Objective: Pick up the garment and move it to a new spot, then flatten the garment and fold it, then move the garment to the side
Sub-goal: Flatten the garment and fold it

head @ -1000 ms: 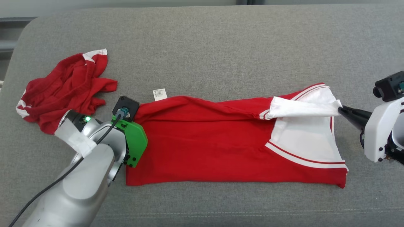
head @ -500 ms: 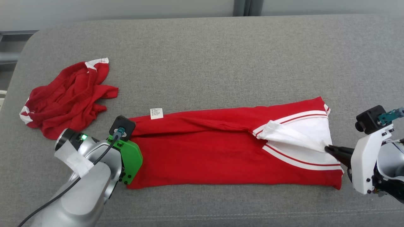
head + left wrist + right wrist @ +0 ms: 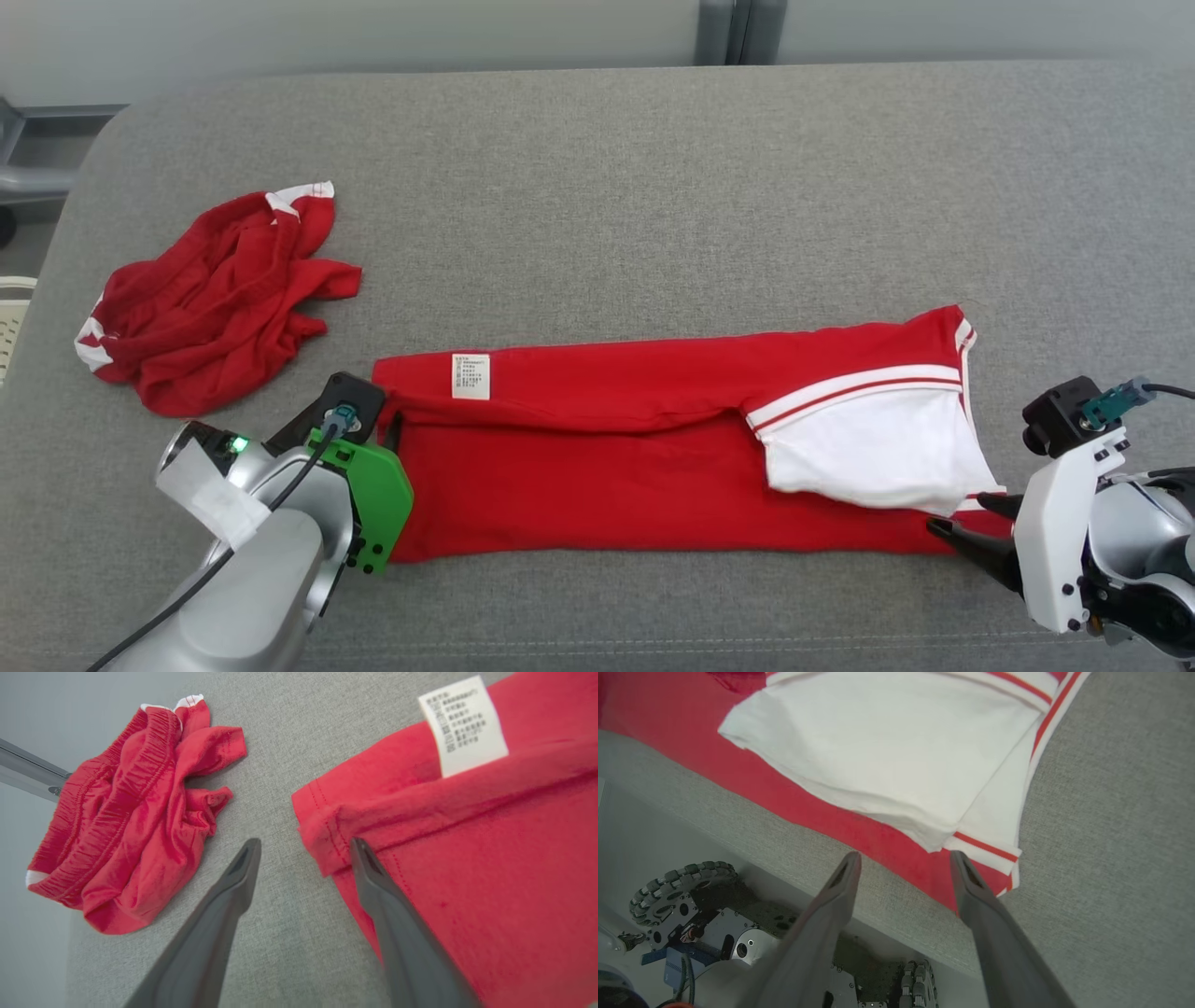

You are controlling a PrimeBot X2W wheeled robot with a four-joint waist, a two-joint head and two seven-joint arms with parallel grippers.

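The garment (image 3: 597, 439) lies as a long folded band across the cushion (image 3: 653, 187), running 9 to 3 o'clock in the head view. Both grippers are spread and empty. The left gripper (image 3: 303, 844) is at the 9 o'clock hem, the right gripper (image 3: 906, 856) at the 4 o'clock corner. For a clean fold, each should pinch all layers, lift together, and avoid the shorts (image 3: 215, 299) at 10 o'clock.

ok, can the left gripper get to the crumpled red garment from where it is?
Probably yes. The left gripper is open at the hem corner of the folded shirt, and bare grey cushion lies between it and the crumpled red garment; nothing stands in the way.
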